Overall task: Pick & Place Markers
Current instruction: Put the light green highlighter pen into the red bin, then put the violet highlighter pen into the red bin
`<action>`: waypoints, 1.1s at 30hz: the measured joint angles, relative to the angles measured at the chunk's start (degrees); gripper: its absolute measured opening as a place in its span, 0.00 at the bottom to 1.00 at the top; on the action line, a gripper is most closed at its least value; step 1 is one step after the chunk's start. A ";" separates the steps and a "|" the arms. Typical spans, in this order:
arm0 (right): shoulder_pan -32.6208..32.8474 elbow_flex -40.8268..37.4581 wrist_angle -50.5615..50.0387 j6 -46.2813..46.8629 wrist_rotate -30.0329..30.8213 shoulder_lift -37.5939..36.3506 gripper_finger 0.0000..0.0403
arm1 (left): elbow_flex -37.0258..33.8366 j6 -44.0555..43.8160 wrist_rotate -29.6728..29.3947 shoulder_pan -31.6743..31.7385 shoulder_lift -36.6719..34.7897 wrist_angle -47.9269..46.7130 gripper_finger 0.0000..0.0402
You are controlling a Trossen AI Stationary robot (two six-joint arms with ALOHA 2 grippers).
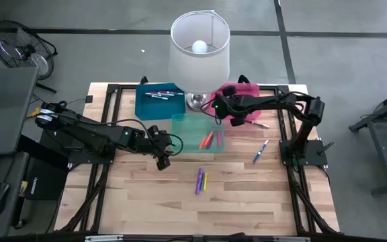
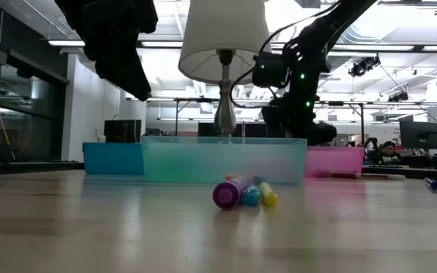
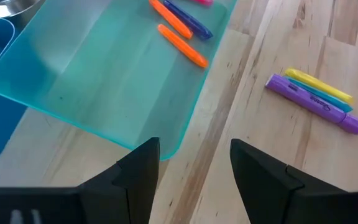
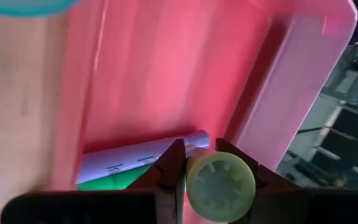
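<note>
From the high view we find the left gripper (image 1: 162,160) over bare wood just off the near corner of the teal bin (image 1: 180,122), while the right gripper (image 1: 218,113) hangs at the pink bin (image 1: 250,89), beside the lamp (image 1: 199,47). A purple marker (image 1: 198,180) and a yellow marker (image 1: 205,181) lie side by side on the table, their long axes running toward the front edge; they sit to the right of the left gripper and nearer to it than to the right one, and a blue marker (image 1: 260,150) lies closer to the right arm. In the low view we see the purple marker (image 2: 228,192) end-on in front of the teal bin (image 2: 223,158), with two more caps just beside it. In the left wrist view the fingers (image 3: 143,169) stand apart and hold nothing; the purple marker (image 3: 316,104) lies off to one side, slanted across the line of the opening, so we judge a sideways shift and some wrist turn are needed before closing. In the right wrist view we find the right gripper (image 4: 219,180) clamped on a yellow-green marker (image 4: 220,182), seen end-on over the pink bin (image 4: 185,68), where a white-barrelled marker (image 4: 143,155) already rests; release there looks the likely move.
</note>
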 joint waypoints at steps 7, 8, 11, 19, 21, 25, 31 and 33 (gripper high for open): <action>-0.69 -0.02 1.87 -11.16 3.00 0.55 0.15 | 0.00 0.29 -0.01 0.00 0.01 0.17 0.48; -0.89 0.00 1.78 -12.21 3.84 0.55 0.15 | 0.00 0.28 -0.01 0.00 0.02 0.18 0.48; -1.68 -0.01 1.53 -12.51 4.52 0.55 0.19 | 0.00 0.29 0.06 0.00 0.02 0.18 0.48; -2.97 -0.02 1.32 -6.30 7.99 0.52 0.45 | 0.00 0.40 0.21 0.00 0.02 0.18 0.48; -2.85 -0.02 1.32 -5.46 9.00 0.52 0.48 | 0.00 0.43 0.23 0.00 0.02 0.18 0.48; -2.06 -0.02 0.99 -3.37 10.93 0.52 0.52 | 0.00 0.46 0.23 0.00 0.02 0.18 0.48; -0.73 -0.02 0.04 0.76 12.41 0.40 0.52 | 0.00 0.40 0.25 0.00 0.02 0.18 0.48; -0.24 -0.02 -1.02 2.91 12.36 0.05 0.52 | 0.00 0.30 0.25 0.00 0.02 0.18 0.48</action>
